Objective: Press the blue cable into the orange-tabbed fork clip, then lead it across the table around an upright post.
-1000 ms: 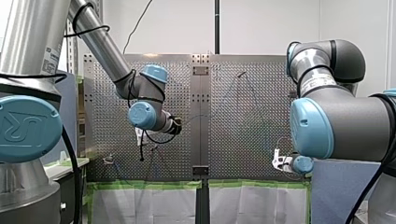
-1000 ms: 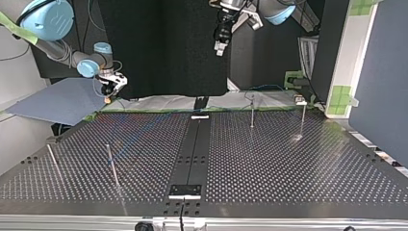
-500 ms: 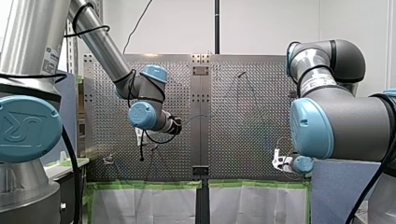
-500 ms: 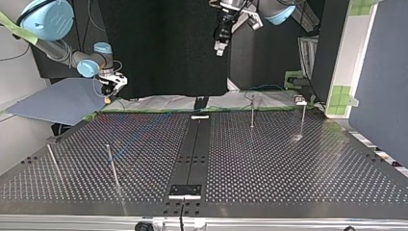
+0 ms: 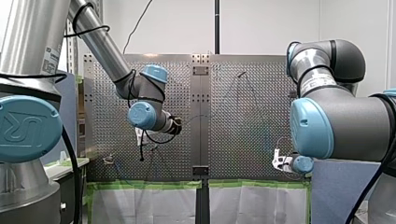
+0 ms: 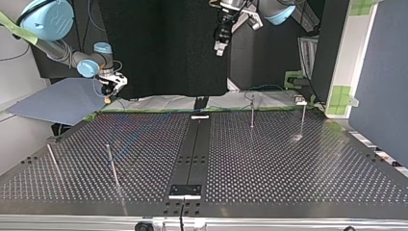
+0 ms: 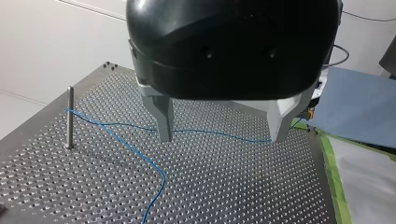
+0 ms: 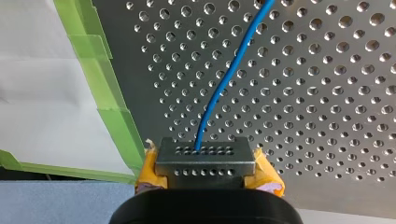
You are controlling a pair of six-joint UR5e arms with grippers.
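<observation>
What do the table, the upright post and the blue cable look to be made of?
The table looks like metal plate, steel or aluminium: dull grey sheen, regular drilled holes. The upright post: bare metal rod, satin grey. The blue cable: thin flexible wire, probably plastic-sheathed; smooth, lying in loose curves.

On table (image 7: 243,186), cable (image 7: 123,143) runs fm post (image 7: 70,116), passing under my left claw (image 7: 222,139).
</observation>
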